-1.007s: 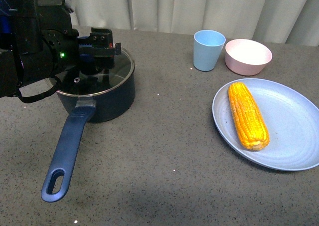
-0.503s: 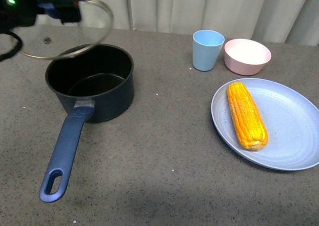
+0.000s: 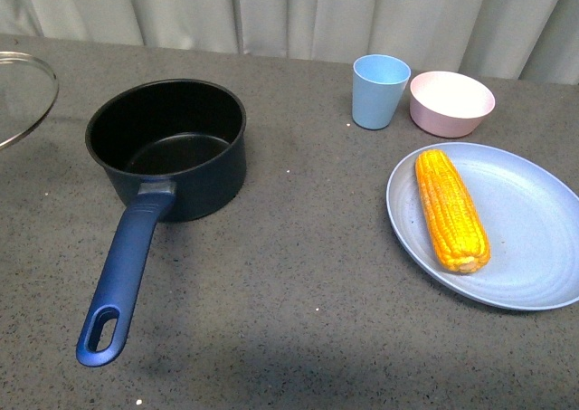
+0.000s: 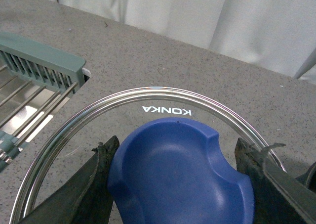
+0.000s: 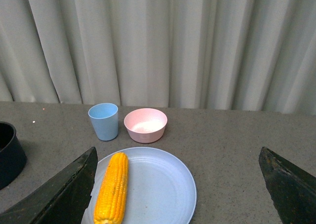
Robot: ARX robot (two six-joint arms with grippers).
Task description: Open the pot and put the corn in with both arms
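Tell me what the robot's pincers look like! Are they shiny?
Not shiny. The left pincer has two dull black fingers with rough, scuffed-looking inner faces. The right pincer has two flat black fingers that narrow to points, like wedges. No cables or markings show, and the arms themselves are out of view.

Table (image 3: 298, 292) carrying one pot (image 3: 167, 147), one corn cob (image 3: 450, 209), one blue plate (image 3: 525, 233), one blue cup (image 3: 379, 91), one pink bowl (image 3: 451, 102). One glass lid (image 3: 20, 93) showing at left edge. One grey-green rack (image 4: 42, 61) appearing in left wrist view.

Way into pot (image 3: 210, 176) lies open, lid (image 3: 23, 98) seemingly well aside; cup (image 3: 379, 90), bowl (image 3: 451, 102) behind corn (image 3: 450, 209).
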